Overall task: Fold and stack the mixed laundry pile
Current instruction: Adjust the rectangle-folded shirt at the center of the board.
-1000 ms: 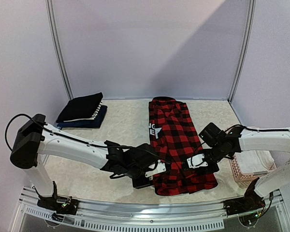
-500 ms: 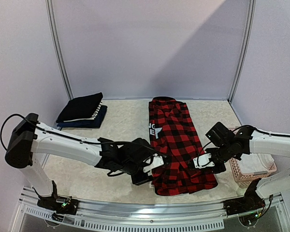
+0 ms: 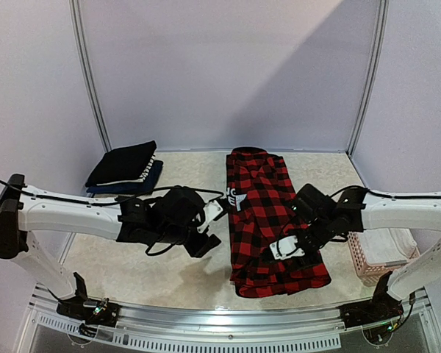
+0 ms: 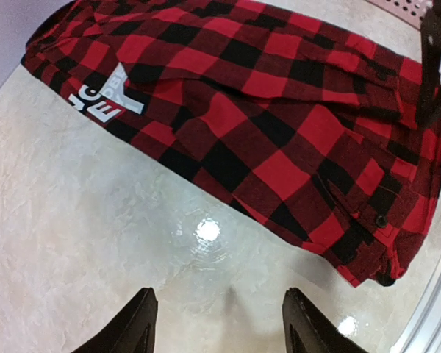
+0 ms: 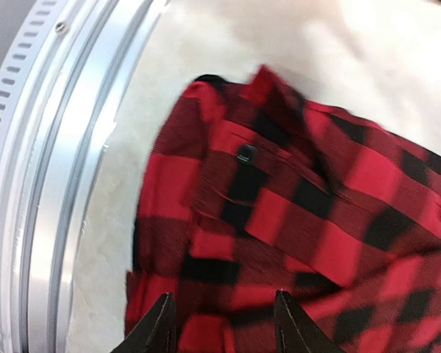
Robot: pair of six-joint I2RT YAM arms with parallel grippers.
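The red-and-black plaid flannel shirt (image 3: 268, 220) lies flat and lengthwise on the table, with a white printed patch (image 3: 234, 198) at its left edge. My left gripper (image 3: 213, 226) hovers open over bare table just left of the shirt (image 4: 279, 125); its fingertips (image 4: 145, 301) hold nothing. My right gripper (image 3: 290, 246) stands open above the shirt's near right part (image 5: 279, 213), with plaid cloth below its fingertips (image 5: 279, 301) and nothing between them. A stack of folded dark clothes (image 3: 125, 168) sits at the back left.
A pink slatted basket (image 3: 367, 266) with white cloth inside stands at the right, beside the right arm. The table's metal front rail (image 5: 51, 184) runs close to the shirt's near end. Walls close the back and sides.
The right gripper has opened and slid left, further over the shirt. The left gripper has drawn back left, off the shirt's near corner, staying open.
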